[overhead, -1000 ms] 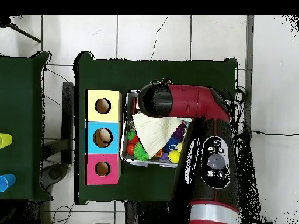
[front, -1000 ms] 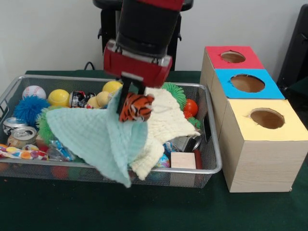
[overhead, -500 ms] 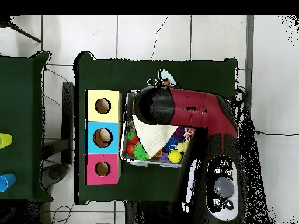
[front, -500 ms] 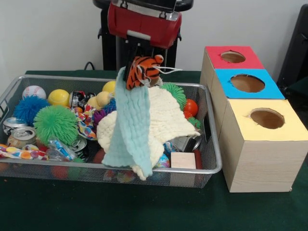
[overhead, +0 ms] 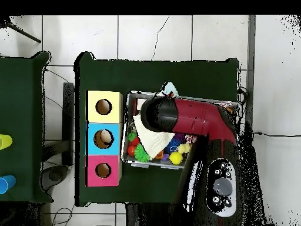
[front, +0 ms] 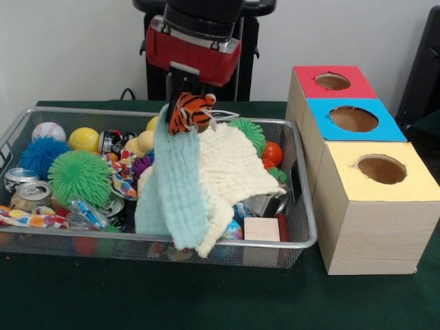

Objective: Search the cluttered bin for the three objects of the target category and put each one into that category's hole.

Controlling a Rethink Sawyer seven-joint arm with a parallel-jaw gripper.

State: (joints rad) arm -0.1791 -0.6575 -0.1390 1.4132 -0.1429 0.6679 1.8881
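Observation:
Above the middle of the wire bin (front: 159, 241), my gripper (front: 185, 102) is shut on a small orange-and-black striped tiger plush (front: 190, 113). A mint green cloth (front: 176, 196) is caught with it and hangs straight down into the bin, over a cream cloth (front: 237, 165). To the right stand three boxes with round holes: red (front: 333, 81), blue (front: 353, 118) and yellow (front: 381, 169). In the overhead view my arm (overhead: 182, 116) covers the gripper and the plush. The cream cloth (overhead: 151, 141) shows beneath it, and the boxes (overhead: 104, 138) stand left of the bin.
The bin also holds a baseball (front: 48, 130), a yellow ball (front: 84, 139), a blue spiky ball (front: 41, 155), a green spiky ball (front: 79, 177), cans (front: 31, 194), an orange ball (front: 273, 152) and a wooden block (front: 261, 229).
The gripper rose out of the bin with the tiger plush and the mint cloth, then dropped slightly and shifted left. The cloth now hangs straight, uncovering the green spiky ball.

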